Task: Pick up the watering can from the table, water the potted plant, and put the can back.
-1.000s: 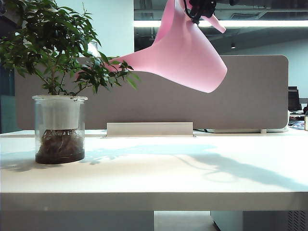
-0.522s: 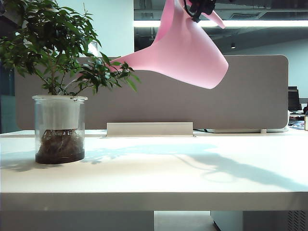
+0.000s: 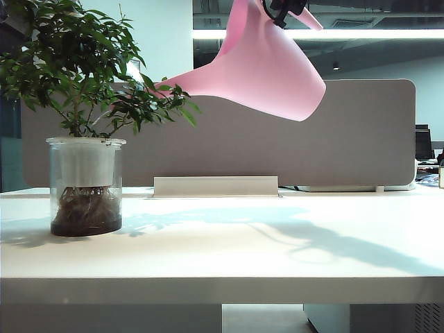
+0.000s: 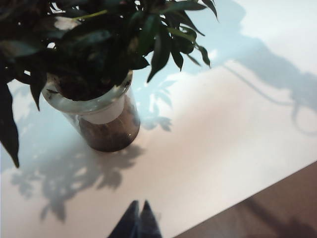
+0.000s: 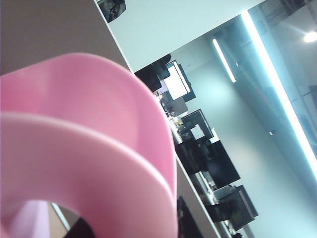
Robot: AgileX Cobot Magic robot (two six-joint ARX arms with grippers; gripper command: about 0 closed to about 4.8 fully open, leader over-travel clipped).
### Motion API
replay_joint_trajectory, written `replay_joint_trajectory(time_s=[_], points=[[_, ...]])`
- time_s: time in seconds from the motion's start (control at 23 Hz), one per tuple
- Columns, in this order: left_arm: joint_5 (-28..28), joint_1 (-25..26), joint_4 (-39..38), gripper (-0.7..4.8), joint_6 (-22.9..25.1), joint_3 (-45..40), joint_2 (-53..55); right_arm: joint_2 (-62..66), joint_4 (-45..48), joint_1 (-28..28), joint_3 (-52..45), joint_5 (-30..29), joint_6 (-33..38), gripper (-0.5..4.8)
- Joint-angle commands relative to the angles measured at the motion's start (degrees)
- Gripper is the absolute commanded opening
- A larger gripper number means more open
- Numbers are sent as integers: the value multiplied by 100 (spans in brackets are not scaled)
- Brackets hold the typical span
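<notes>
Right gripper (image 3: pixel 283 10): at the top of the exterior view, pinching the handle of the watering can (image 3: pixel 267 69); its fingertips are hidden in its own wrist view.

Watering can: held high and tipped, long axis slanting down toward the potted plant (image 3: pixel 80 118), spout tip among the outer leaves. A thin stream of water runs from the spout tip into the plant.

Glass pot: soil and roots inside, standing on the table (image 3: pixel 229 250).

Left gripper (image 4: pixel 134 221): fingers pressed together, empty, near the pot.
</notes>
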Motion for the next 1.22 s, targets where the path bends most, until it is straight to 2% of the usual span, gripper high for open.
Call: replay_joint_trajectory(time_s=[0.04,0.26,0.35,0.48,0.61,0.78,1.04,1.09,1.17,1.22], points=[[-15,-7,35,3,24,2,-13,-101,85,-13,77,59,844,-2],[-17,-7,35,3,24,2,-13,-101,-120,-284,-417,26,2997,-3],[-15,-7,35,3,24,2,-13,-101,-35,-409,-763,7,3560,-3],[-15,-7,35,3,24,2,-11,-103,1060,-645,-1646,-203,4441,-3],[-15,-7,35,3,24,2,-13,-4,2636,-905,-2680,-575,5449,-2],[-15,-7,37,3,24,2,-11,323,3792,-1025,-3392,-643,5799,-2],[-15,-7,33,3,24,2,-13,590,4505,-1025,-4019,-640,5877,-1],[-15,-7,33,3,24,2,-13,592,4509,-1025,-4079,-636,5921,16],[-15,-7,35,3,24,2,-13,592,4505,-1027,-4135,-603,5919,158],[-15,-7,33,3,24,2,-13,592,4505,-1025,-4148,-603,5919,196]])
